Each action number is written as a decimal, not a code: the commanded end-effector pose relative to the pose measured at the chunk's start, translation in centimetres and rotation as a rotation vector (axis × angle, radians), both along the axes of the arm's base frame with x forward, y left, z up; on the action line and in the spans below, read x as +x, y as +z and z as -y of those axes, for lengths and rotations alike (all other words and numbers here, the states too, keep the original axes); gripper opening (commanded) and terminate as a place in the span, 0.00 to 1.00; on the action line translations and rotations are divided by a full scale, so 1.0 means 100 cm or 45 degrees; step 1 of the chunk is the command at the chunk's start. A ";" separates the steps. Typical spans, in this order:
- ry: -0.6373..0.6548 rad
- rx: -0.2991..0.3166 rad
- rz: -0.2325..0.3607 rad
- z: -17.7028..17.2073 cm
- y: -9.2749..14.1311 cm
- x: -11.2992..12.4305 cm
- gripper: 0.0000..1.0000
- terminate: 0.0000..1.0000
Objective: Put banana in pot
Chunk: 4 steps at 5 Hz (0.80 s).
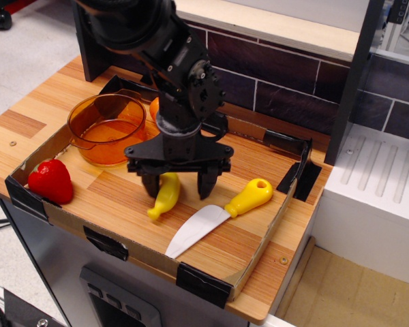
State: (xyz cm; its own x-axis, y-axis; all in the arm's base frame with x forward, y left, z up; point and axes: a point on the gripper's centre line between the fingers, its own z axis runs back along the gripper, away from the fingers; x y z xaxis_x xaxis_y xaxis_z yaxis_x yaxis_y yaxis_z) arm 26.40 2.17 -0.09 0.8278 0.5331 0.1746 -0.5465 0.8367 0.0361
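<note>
Wooden counter [27,116] w/ a shallow cardboard tray [211,279] on top, dark tile wall behind at 12, white block at 3. Clock dirs taken from tray centre.

Nearest, at approx 5: toy knife [218,216], white blade toward the front edge, yellow handle w/ a hole pointing to 2. At 9, by the tray's left wall, a red strawberry [51,181], well apart from the rest.

Banana [165,195] lay flat on the tray floor near centre, a bit toward 7, long axis running roughly 12-6, lower tip free, upper end hidden under the gripper. Just beside the knife blade, not touching as far as could be seen.

Gripper [177,184] pointed straight down over the banana, black fingers [208,180] spread wide, one either side of the fruit's upper half. Left finger looked v. close to or against the banana; contact couldn't be told. Right finger was clear of it. Nothing pinched.

Pot [106,127] sat at 10-11, upright, amber, see-through. Something orange [154,107] showed just right of the pot, mostly hidden by the arm.
</note>
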 end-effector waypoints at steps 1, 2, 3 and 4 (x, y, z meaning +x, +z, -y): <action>0.002 -0.064 0.004 -0.003 0.021 -0.003 0.00 0.00; 0.005 -0.108 0.051 -0.007 0.051 0.004 0.00 0.00; 0.020 -0.144 0.044 -0.019 0.079 0.014 0.00 0.00; 0.101 -0.127 0.074 -0.042 0.092 0.028 0.00 0.00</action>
